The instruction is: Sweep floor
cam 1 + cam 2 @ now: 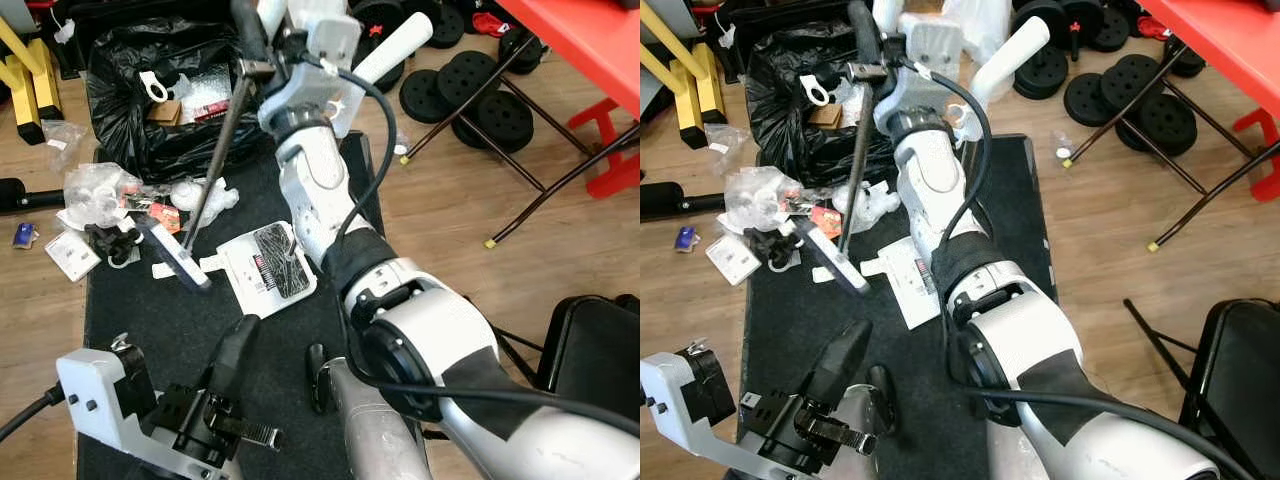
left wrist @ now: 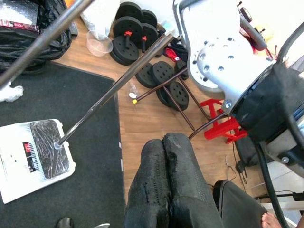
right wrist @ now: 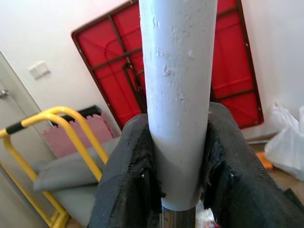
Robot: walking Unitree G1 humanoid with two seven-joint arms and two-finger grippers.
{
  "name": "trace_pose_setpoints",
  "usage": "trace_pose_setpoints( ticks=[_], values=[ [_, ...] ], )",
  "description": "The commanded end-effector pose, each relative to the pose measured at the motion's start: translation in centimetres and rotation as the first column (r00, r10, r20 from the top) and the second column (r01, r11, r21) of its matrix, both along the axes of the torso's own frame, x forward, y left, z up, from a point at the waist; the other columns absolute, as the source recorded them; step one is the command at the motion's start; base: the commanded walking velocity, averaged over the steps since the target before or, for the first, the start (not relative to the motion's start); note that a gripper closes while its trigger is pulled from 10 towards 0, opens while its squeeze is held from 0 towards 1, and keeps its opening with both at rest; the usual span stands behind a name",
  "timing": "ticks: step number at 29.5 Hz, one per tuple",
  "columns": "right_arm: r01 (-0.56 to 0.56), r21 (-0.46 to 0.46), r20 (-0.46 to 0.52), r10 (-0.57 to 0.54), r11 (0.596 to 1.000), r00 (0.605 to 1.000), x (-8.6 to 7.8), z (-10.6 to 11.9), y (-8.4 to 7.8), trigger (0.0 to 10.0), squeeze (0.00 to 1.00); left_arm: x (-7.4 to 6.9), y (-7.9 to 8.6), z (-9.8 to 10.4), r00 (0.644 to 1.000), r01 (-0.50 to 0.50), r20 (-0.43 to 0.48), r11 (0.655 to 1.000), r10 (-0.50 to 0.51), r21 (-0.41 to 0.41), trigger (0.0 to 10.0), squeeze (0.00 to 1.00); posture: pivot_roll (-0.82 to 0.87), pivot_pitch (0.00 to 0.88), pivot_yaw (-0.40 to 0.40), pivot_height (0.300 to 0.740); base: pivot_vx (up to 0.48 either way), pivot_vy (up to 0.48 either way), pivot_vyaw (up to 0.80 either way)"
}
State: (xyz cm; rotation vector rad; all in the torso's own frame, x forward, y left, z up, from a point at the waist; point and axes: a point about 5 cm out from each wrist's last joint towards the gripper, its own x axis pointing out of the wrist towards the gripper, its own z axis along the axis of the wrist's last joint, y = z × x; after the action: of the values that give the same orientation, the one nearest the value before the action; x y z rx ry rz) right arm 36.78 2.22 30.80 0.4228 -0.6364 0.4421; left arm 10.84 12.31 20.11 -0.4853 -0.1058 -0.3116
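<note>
My right gripper (image 1: 248, 50) reaches forward and is shut on the white top grip of a broom (image 3: 178, 95). The broom's dark rod (image 1: 215, 160) slants down to a brush head (image 1: 178, 258) resting on the black mat (image 1: 200, 320). Beside the brush lies a white dustpan (image 1: 268, 268) with a dark, film-covered panel; its rod (image 2: 109, 92) rises behind my right arm to a white handle (image 1: 398, 45). Plastic wrappers and paper scraps (image 1: 100, 200) litter the mat's far left corner. My left gripper (image 1: 240, 335) hovers high over the near mat, fingers (image 2: 149, 180) shut together on nothing.
An open black rubbish bag (image 1: 150, 90) stands behind the litter. Weight plates (image 1: 480, 90) and the legs of a red folding table (image 1: 590, 40) fill the wooden floor to the right. A black chair (image 1: 590, 350) is near right, and a yellow frame (image 1: 25, 70) far left.
</note>
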Motion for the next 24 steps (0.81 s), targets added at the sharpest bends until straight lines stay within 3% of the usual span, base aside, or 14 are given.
trace_pose_setpoints(
  ticks=[1, 4, 11, 15, 23, 24],
  values=[
    [-0.259, 0.158, -0.182, 0.286, 0.953, 0.941, -6.6, -4.8, 9.5, 10.0, 0.0, -0.2, 0.2, -0.6, 0.995, -0.065, -0.072, 0.998, 0.065, 0.002, 10.0, 0.0, -0.03, 0.474, -0.155, 0.74, 0.0, 0.0, 0.0],
    [-0.25, 0.158, -0.244, 0.283, 0.955, 0.928, -6.8, -6.6, 9.6, 10.0, 0.0, -0.3, 0.1, -0.6, 0.995, -0.064, -0.071, 0.998, 0.063, 0.001, 10.0, 0.0, -0.03, 0.477, -0.156, 0.74, 0.0, 0.0, 0.0],
    [-0.246, 0.16, -0.282, 0.284, 0.956, 0.917, -6.9, -7.5, 9.6, 10.0, 0.0, -0.3, 0.1, -0.6, 0.995, -0.063, -0.071, 0.998, 0.063, 0.0, 10.0, 0.0, -0.03, 0.477, -0.156, 0.74, 0.0, 0.0, 0.0],
    [-0.248, 0.115, -0.34, 0.273, 0.962, 0.9, -7.0, -9.5, 9.6, 10.0, 0.0, -0.5, 0.1, -0.6, 0.995, -0.066, -0.07, 0.998, 0.066, -0.005, 10.0, 0.0, -0.02, 0.493, -0.162, 0.74, 0.0, 0.0, 0.0],
    [-0.249, 0.061, -0.328, 0.255, 0.967, 0.91, -7.0, -10.0, 9.3, 10.0, 0.0, -0.6, 0.0, -0.6, 0.995, -0.068, -0.069, 0.998, 0.067, -0.009, 10.0, 0.0, -0.02, 0.496, -0.164, 0.74, 0.0, 0.0, 0.0],
    [-0.249, 0.003, -0.259, 0.242, 0.968, 0.935, -6.8, -9.4, 9.1, 10.0, 0.0, -0.6, 0.0, -0.6, 0.995, -0.07, -0.068, 0.997, 0.069, -0.011, 10.0, 0.0, -0.03, 0.493, -0.163, 0.74, 0.0, 0.0, 0.0]
  ],
)
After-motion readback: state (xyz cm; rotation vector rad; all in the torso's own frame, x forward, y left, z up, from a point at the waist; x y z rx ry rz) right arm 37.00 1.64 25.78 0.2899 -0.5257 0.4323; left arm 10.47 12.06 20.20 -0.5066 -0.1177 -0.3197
